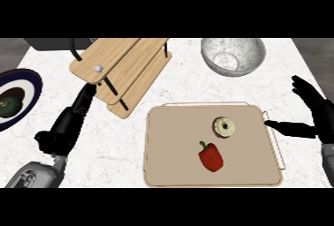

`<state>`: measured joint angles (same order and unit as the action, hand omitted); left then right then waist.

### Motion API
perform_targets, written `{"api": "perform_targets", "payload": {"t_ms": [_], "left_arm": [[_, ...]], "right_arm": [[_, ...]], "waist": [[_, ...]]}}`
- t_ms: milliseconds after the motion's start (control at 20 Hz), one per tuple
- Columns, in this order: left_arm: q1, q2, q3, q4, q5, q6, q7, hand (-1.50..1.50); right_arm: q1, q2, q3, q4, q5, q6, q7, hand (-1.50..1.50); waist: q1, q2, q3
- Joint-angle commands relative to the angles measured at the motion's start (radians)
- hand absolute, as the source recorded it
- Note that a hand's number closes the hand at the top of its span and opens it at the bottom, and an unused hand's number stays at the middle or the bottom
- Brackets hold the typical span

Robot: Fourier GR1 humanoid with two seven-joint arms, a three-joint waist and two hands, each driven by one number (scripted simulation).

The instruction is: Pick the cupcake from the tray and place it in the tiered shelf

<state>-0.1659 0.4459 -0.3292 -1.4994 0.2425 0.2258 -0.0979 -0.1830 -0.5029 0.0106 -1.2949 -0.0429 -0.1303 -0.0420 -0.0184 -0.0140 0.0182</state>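
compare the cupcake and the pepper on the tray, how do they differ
The cupcake is round and pale with a dark centre; the pepper is red, longer and tapered, with a green stem. The cupcake sits nearer the tray's far right side, closer to the right hand; the pepper lies nearer the middle front. Both rest on the tray, apart, and no hand touches either.

The desk (189,95) has a white, faintly marbled top. On it lie a tan tray (169,163) at the near middle, a wooden tiered shelf (130,62) at the far left, and a clear glass bowl (233,56) at the far right. A dark-rimmed plate (26,95) sits at the left edge, partly cut off by the view, and a dark grey object (55,43) shows at the far left corner.
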Motion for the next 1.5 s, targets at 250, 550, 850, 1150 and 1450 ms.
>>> {"api": "perform_targets", "payload": {"t_ms": [250, 550, 850, 1150, 1450], "left_arm": [[0.091, -0.011, -0.059, 0.129, -0.013, -0.018, 0.098, 0.0], [0.12, 0.015, -0.039, 0.086, 0.017, -0.051, 0.091, 0.0], [0.115, -0.007, -0.041, 0.119, 0.001, -0.04, 0.101, 0.0], [0.144, -0.028, -0.036, 0.125, -0.021, -0.052, 0.104, 0.0], [0.098, -0.018, 0.015, 0.13, -0.011, -0.093, 0.127, 0.0]], "right_arm": [[-0.055, -0.048, 0.182, -0.164, 0.038, 0.169, 0.248, -1.5], [-0.131, -0.236, 0.345, -0.225, 0.337, 0.206, 0.508, -1.5], [-0.274, -0.17, 0.51, -0.282, 0.539, 0.298, 0.894, -1.5], [-0.313, 0.107, 0.606, -0.278, 0.583, 0.366, 1.138, -1.5], [-0.367, 0.236, 0.588, -0.13, 0.602, 0.418, 1.217, -1.5]], "waist": [[0.012, 0.016, -0.024], [0.036, 0.012, -0.032], [0.04, 0.013, -0.022], [0.027, 0.012, -0.019], [0.026, 0.013, -0.019]]}}
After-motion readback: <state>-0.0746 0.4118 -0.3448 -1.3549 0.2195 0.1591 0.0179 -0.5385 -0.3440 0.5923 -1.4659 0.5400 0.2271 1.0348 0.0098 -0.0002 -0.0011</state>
